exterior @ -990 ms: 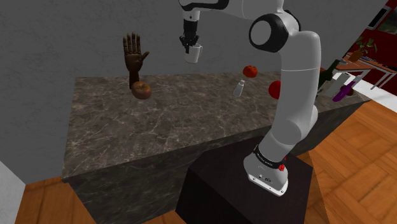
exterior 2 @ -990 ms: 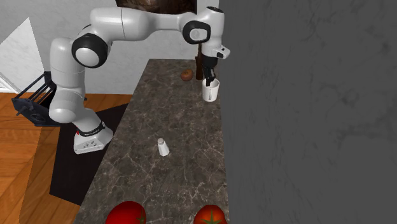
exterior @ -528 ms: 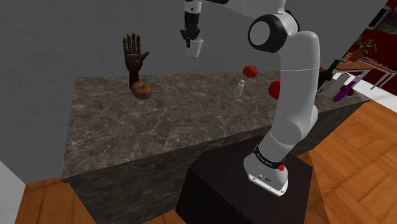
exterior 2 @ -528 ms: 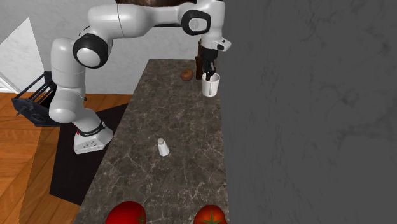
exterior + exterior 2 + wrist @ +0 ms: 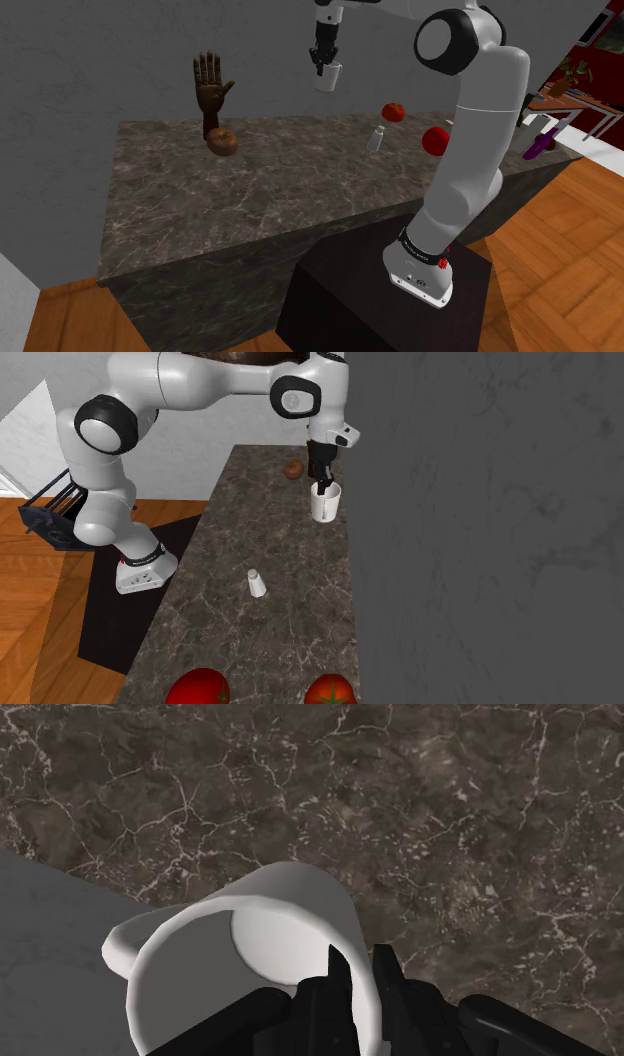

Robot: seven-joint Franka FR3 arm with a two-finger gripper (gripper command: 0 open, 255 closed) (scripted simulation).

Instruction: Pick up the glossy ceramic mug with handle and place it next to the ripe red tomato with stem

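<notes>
Dark, white-veined marble tops a long counter [image 5: 300, 190] that runs along a plain grey wall [image 5: 100, 60], with wooden flooring around it. The white arm reaches from its black stand [image 5: 350, 300] out over the counter.

The black gripper [image 5: 357, 996] points downward, its fingers [image 5: 334, 992] pinched on the rim of the white mug [image 5: 250, 954]. One finger is inside the cup and the other is against the outer wall. The mug [image 5: 327, 77] hangs upright in the air, clear of the marble and close to the wall. In the wrist view its handle sticks out on the side away from the fingers. In the second exterior view the mug [image 5: 324, 504] hangs directly under the gripper [image 5: 321, 483], above the wall-side edge of the counter.

The tomato with a stem [image 5: 394, 112] lies further along the counter near the wall, well apart from the mug. A second red tomato [image 5: 435, 140] lies closer to the counter's front edge. A small white shaker [image 5: 375, 138] stands upright between the mug and the tomatoes.

On the other side of the mug, a brown wooden hand model [image 5: 210, 92] stands upright by the wall. A brownish round fruit [image 5: 222, 141] lies just in front of it.
</notes>
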